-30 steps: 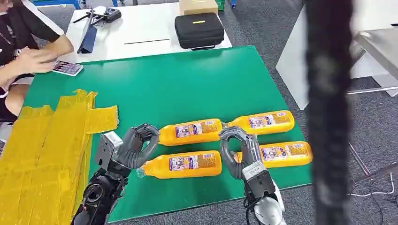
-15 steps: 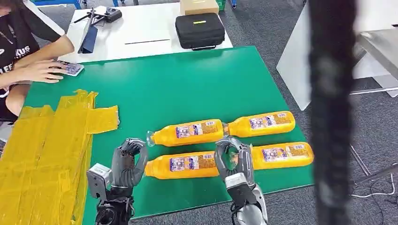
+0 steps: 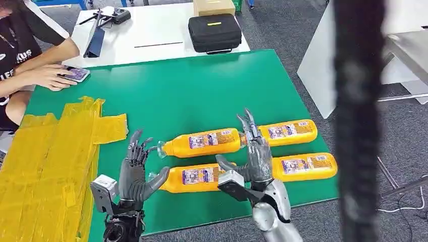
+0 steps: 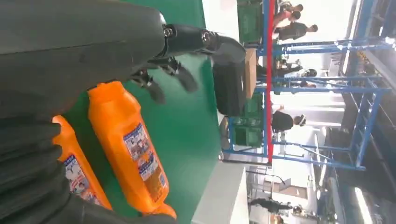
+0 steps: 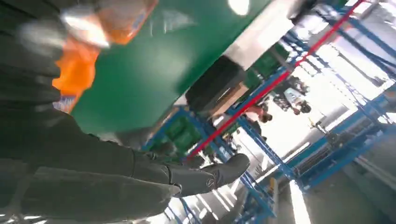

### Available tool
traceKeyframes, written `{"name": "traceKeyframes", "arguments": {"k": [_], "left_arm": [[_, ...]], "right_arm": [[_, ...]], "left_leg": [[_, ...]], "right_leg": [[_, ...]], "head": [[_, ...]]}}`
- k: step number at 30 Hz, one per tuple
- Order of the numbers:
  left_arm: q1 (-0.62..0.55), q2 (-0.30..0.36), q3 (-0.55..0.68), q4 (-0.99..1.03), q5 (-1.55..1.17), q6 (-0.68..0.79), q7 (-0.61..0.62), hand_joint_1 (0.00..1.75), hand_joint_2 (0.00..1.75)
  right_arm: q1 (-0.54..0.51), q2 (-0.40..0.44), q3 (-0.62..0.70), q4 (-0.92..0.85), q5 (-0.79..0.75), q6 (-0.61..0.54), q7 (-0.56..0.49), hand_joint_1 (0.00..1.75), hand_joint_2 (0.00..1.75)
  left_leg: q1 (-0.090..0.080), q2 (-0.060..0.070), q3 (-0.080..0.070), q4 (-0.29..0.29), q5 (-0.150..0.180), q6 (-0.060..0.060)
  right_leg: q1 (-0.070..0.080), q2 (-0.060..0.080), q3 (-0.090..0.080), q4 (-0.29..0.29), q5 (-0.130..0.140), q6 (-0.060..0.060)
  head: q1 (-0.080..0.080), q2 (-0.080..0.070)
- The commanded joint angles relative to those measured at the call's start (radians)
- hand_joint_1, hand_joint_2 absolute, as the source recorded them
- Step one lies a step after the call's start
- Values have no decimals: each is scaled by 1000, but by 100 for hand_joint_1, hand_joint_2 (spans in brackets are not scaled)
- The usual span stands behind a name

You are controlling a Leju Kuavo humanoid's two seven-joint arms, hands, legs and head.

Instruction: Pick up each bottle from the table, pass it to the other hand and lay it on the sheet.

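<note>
Four bottles: orange plastic juice bottles with printed labels are laid on their sides on the green worktop [image 3: 202,91], in two rows of two, near its front edge.
Far row: the far-left bottle [image 3: 202,142] is placed with its clear cap pointing left; the far-right bottle [image 3: 282,132] is set just beside it, end to end.
Near row: the near-left bottle [image 3: 194,177] is laid parallel to the far row; the near-right bottle [image 3: 305,166] is partly covered at its neck end by the right hand.
Left hand [image 3: 135,174]: raised with palm turned away and fingers spread, nothing held; it is positioned just left of the near-left bottle, thumb close to the bottle's cap end.
Right hand [image 3: 255,159]: raised between the two pairs of bottles, fingers extended upward and apart, thumb out to the left; nothing is gripped.
Sheet: a yellow crinkled plastic sheet [image 3: 50,156] is spread over the left part of the worktop, well apart from the bottles.
Black case [image 3: 214,33]: a zipped case is set on the white table [image 3: 151,30] beyond the worktop.
Person [image 3: 30,55]: seated at the far left corner, a hand resting on a phone [image 3: 75,74].
</note>
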Motion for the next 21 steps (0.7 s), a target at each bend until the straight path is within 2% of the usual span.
{"name": "traceKeyframes", "arguments": {"k": [1, 4, 6, 7, 8, 12, 14, 15, 21], "left_arm": [[-43, -7, 12, 75, -9, -39, -2, 0, 175], [-50, -7, 17, 73, -12, -50, 0, 0, 175], [-51, -7, 20, 71, -12, -53, 3, 0, 175], [-51, -6, 21, 70, -12, -54, 4, 0, 175], [-51, -6, 22, 70, -12, -55, 5, 0, 175], [-58, -7, 26, 73, -11, -72, 12, 0, 175], [-65, -8, 26, 76, -12, -75, 13, 0, 175], [-68, -8, 26, 78, -12, -78, 15, 0, 175], [-80, -8, 27, 85, -14, -81, 19, 0, 175]], "right_arm": [[-212, -110, 34, 125, 202, 98, 182, 0, 175], [-370, -137, 72, 270, 226, 281, 253, 0, 175], [-399, -130, 71, 306, 225, 288, 252, 0, 175], [-409, -130, 80, 324, 227, 308, 250, 0, 175], [-418, -131, 86, 333, 230, 320, 251, 0, 175], [-553, -110, 172, 525, 264, 421, 234, 0, 175], [-616, -78, 202, 645, 260, 443, 219, 0, 175], [-641, -59, 216, 696, 257, 452, 212, 0, 175], [-687, 6, 258, 832, 238, 468, 181, 0, 175]], "left_leg": [[0, 4, 8, 1, -3, -3], [0, 4, 6, 0, -2, -2], [0, 5, 5, 0, -1, -2], [0, 8, 12, 2, -5, -4], [0, 5, 6, 0, -2, -2], [0, 4, 5, 0, 0, 0], [0, 8, 12, 2, -4, -2], [0, 8, 6, 0, 0, 0], [0, 5, 5, 0, 0, 0]], "right_leg": [[0, 1, 7, 0, -2, 0], [0, 2, 6, -1, -1, 0], [0, 4, 4, -1, 0, 0], [1, 5, 11, 1, -3, 0], [0, 3, 6, -1, 1, -1], [0, 2, 4, -1, 1, 0], [1, 5, 10, 1, -2, -1], [0, 5, 5, 0, 2, -1], [1, 2, 5, 0, 1, -1]], "head": [[0, 0], [0, 0], [0, 0], [0, 0], [0, 0], [0, 0], [0, 0], [0, 0], [0, 0]]}}
